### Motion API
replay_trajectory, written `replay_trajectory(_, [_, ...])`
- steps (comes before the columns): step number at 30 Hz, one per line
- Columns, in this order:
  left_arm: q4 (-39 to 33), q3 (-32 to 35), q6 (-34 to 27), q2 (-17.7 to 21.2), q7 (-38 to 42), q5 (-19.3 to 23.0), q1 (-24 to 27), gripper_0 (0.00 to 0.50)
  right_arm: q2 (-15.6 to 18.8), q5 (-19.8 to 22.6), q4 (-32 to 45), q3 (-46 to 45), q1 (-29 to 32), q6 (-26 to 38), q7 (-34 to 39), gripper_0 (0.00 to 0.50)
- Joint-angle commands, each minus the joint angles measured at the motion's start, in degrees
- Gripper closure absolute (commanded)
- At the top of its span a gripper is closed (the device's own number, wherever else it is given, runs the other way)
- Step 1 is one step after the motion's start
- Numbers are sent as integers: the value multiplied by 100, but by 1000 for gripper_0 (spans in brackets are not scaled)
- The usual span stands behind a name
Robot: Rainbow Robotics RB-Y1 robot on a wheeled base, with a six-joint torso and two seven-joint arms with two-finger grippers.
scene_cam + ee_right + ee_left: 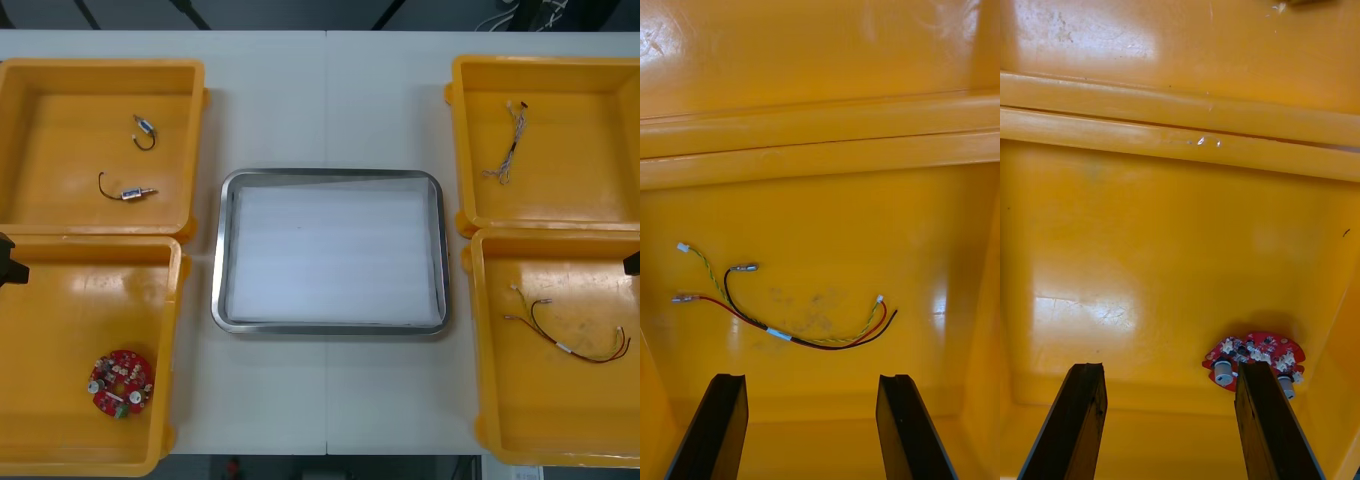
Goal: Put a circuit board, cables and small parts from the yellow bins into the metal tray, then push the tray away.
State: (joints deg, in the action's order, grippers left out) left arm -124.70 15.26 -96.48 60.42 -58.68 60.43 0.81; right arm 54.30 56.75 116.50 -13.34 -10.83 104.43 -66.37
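While both pairs stand spread, the right fingers [719, 420] hang near the red and yellow cable [782, 334], long axis far-left to near-right. Left fingers [1075, 420]: near the circuit board [1255, 352].

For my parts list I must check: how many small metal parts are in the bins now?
2. Both lie in the far left yellow bin: one small metal part farther back, the other small metal part nearer the robot. None appears hidden.

Light table [330, 100], centre seam; dark floor [300, 12] beyond, perhaps cords [515, 15].
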Motion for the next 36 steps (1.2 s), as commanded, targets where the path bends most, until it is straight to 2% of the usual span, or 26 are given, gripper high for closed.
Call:
replay_trajectory(1, [-28,135,-11,242,199,39,69,0,-16,38,39,-108,64,34,-201,0])
replay_trajectory(6, [-28,135,-11,242,199,39,69,0,-16,38,39,-108,64,34,-201,0])
replay_trajectory(7, [24,-5,-776,84,-671,48,-98,0,-104,56,-40,15,283,51,-219,0])
replay_trajectory(8, [7,4,-784,66,-354,65,-125,0,-95,73,-40,24,292,60,-219,0])
replay_trajectory(13, [-99,4,-767,119,-354,74,-116,0,1,153,4,50,345,8,-351,0])
replay_trajectory(19, [-46,-5,-732,119,-442,100,-125,0,116,284,4,42,477,8,-1362,0])
replay_trajectory(23, [33,-58,-398,119,-1031,118,-318,0,230,346,118,42,652,-36,-2240,0])
replay_trajectory(26, [95,-102,112,119,-1339,118,-652,0,335,346,321,42,881,-239,-2900,0])
replay_trajectory(29, [95,-102,543,119,-1409,118,-942,0,406,276,558,42,1153,-529,-3497,0])
replay_trajectory(36, [-11,-102,1140,119,-1541,127,-1425,0,423,179,839,42,1593,-1030,-4737,0])
